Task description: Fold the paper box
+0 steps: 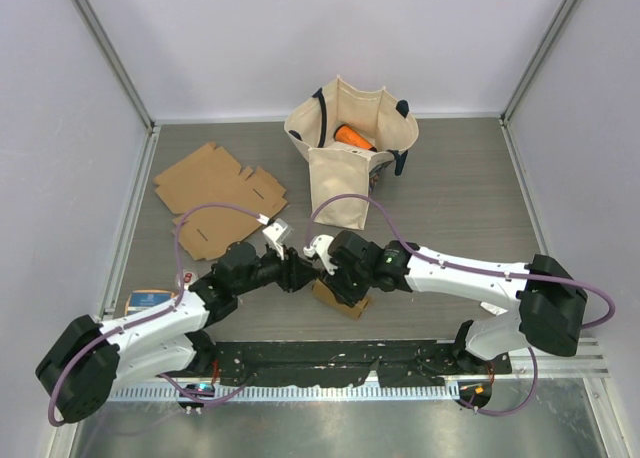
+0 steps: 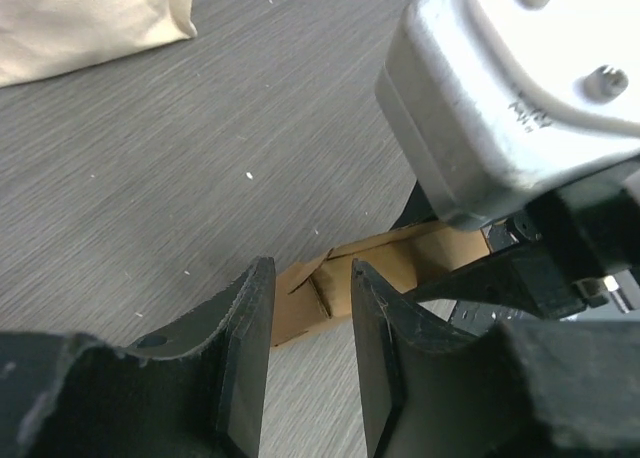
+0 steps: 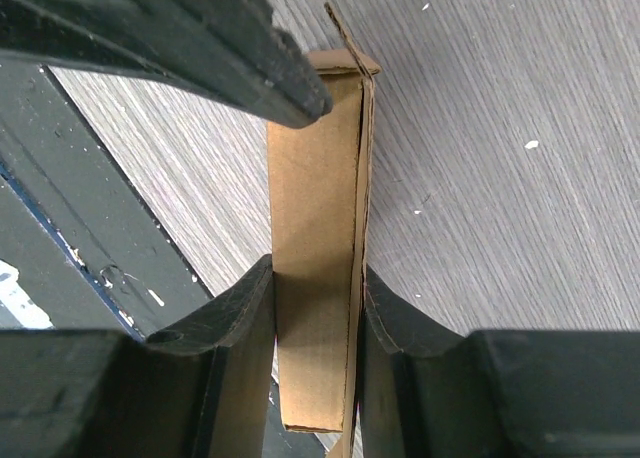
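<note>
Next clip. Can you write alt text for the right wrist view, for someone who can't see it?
A narrow, partly folded cardboard box is clamped between the right arm's two black jaws. A grey wood-grain table lies beneath, and a black part of the left arm crosses the top left corner.

The left arm (image 1: 150, 330) and the right arm (image 1: 465, 271) both stretch in low and meet in the middle. The left gripper (image 2: 311, 278) has its fingers a little apart with nothing between them. The right gripper (image 3: 316, 278) pinches the box (image 3: 312, 178) between its fingers.
</note>
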Available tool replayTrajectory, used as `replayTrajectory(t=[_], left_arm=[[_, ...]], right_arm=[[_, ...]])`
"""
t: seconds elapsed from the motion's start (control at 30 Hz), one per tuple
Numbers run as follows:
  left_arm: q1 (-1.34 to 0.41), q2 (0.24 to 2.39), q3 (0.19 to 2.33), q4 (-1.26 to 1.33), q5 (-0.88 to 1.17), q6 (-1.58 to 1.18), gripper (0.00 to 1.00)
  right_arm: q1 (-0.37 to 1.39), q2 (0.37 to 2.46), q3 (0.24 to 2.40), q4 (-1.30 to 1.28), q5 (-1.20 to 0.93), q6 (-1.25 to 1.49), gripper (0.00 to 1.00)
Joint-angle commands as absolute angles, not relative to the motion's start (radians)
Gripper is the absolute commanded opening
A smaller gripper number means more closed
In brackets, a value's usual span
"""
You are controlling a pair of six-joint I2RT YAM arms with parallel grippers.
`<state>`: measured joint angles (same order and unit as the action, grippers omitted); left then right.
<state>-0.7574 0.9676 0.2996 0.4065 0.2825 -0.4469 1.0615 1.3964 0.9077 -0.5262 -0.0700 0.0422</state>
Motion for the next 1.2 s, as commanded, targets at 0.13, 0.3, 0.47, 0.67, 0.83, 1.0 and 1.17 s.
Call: replayTrajectory(t=[0.13, 0.3, 0.47, 0.67, 0.83, 1.0, 1.17], left_arm=[[-0.758, 1.005, 0.316, 0.578, 0.367, -0.449, 0.40], [-0.758, 1.040, 0.336, 0.591, 0.371, -0.454, 0.38], [-0.758, 1.077, 0.359, 0.578, 0.391, -0.451, 0.27], [-0.758, 1.069, 0.362, 0.560, 0.382, -0.442, 0.23], [-0.759, 1.075, 0.388, 0.505, 0.383, -0.425, 0.17], [-0.761, 1.069, 0.399, 0.454, 0.382, -0.407, 0.22], [-0.761, 1.074, 0.406, 0.431, 0.383, -0.390, 0.18]], right_arm=[[1.052, 1.356, 0.914, -0.508, -0.092, 0.017, 0.34], [1.052, 1.359, 0.914, -0.503, -0.103, 0.018, 0.32], [1.052, 1.350, 0.914, -0.505, -0.097, 0.020, 0.32], [1.052, 1.350, 0.913, -0.506, -0.097, 0.020, 0.31], [1.052, 1.351, 0.914, -0.502, -0.087, 0.021, 0.30], [1.051, 1.347, 0.914, -0.503, -0.075, 0.025, 0.29], [1.052, 1.348, 0.916, -0.502, -0.066, 0.025, 0.29]])
